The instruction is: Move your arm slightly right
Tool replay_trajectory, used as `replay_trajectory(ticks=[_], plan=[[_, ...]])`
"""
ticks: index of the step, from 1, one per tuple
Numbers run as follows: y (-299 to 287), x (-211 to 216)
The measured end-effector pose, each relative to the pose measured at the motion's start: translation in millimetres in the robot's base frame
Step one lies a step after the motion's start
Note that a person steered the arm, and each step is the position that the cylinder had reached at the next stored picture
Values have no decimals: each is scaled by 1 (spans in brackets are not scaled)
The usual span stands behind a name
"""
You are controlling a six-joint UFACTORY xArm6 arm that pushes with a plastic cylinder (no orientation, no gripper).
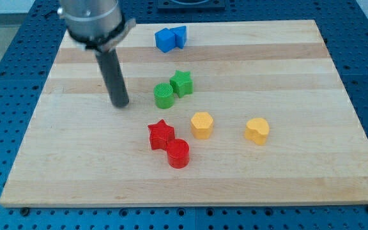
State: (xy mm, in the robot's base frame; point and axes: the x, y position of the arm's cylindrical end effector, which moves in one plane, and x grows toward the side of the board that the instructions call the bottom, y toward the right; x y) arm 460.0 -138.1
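Camera view: your tip point(120, 105) rests on bare board point(286, 179), just left of the green cylinder point(163, 96)

No claw here, only a stiff rod holding nothing; nudging right, you'd likely meet that light, easily slid cylinder touching the green star point(182, 83)

A pale wooden board point(299, 172) lay on a blue perforated table point(5, 38). On the board sat 2 blue blocks point(170, 38) touching near the view's top, a green cylinder point(163, 96) against a green star point(182, 83), a red star point(161, 134) touching a red cylinder point(178, 153), a yellow hexagonal block point(202, 124), and a yellow heart-like block point(257, 130) well apart to the view's right.
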Motion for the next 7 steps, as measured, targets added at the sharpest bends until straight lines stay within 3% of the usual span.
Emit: replay_trajectory(ticks=[2,3,4,7], plan=[[24,119],[50,158],[108,138],[134,126]])
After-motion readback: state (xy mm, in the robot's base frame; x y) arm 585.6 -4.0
